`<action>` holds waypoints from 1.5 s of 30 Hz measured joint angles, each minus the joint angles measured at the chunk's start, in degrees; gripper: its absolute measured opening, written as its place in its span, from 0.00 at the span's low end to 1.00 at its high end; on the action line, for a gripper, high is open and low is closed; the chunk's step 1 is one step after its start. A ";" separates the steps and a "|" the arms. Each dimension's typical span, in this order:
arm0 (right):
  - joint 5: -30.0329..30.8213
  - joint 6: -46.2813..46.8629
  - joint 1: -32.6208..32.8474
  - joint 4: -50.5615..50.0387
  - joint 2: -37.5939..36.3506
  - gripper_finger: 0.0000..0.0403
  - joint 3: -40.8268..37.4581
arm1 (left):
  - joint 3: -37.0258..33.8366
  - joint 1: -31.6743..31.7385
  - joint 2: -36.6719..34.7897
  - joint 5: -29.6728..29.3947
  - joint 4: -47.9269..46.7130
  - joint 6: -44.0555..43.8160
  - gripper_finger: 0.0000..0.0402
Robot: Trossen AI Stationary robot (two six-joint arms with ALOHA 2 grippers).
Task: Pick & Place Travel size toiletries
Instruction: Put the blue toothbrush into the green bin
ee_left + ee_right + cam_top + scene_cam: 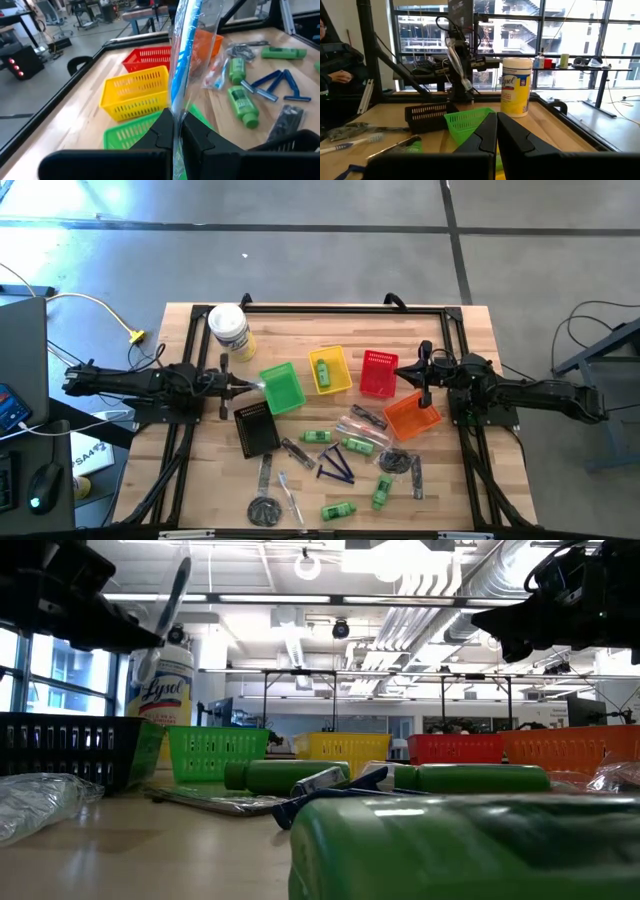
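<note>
1. A clear plastic sleeve with a blue toothbrush (181,55) inside it stands upright between the left gripper's fingers (176,131), lifted off the table over the green basket (282,387).
2. The rest of the travel size toiletries (340,460) lie scattered on the near half of the wooden table (200,470): green mini bottles (337,510), dark blue razors (337,467), flat grey combs (296,450), clear packets and a round dark piece (265,510) near the front edge.
3. One green mini bottle (323,370) already lies inside the yellow basket (337,385).
4. The baskets form a row across the middle of the table: green, yellow, red (378,373) and orange (411,417), with a black basket (257,428) just in front of the green one.
5. A big white canister with a yellow label (229,330) stands behind the green basket, near the left arm's wrist.
6. In the low view, green bottles and a razor fill the foreground and hide much of the table surface behind them.
7. The left gripper's fingers are pressed together on the sleeve, pinching its lower part, with the sleeve rising straight up from them.
8. The right gripper (496,131) hangs above the table between the red and orange baskets, its fingers together with nothing between them.
9. In the right wrist view, a person sits beyond the table's edge, with a hand (341,76) resting near a dark sleeve.
</note>
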 joint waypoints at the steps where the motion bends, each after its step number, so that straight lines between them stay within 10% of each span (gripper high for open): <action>1: -0.02 0.00 -0.02 0.00 0.00 0.01 0.00 | -0.10 0.00 0.02 -0.20 -0.05 -0.06 0.01; 18: -0.07 -0.02 -0.02 -0.02 0.20 0.01 0.02 | 4.24 0.00 4.60 -6.36 4.47 0.09 0.01; 31: -0.07 -0.02 -0.02 -0.02 0.20 0.01 0.00 | 22.29 0.02 33.78 -6.28 0.87 12.02 0.01; 45: -0.08 -0.02 -0.02 0.00 0.20 0.01 0.00 | 26.17 11.96 51.07 17.19 5.23 22.24 0.01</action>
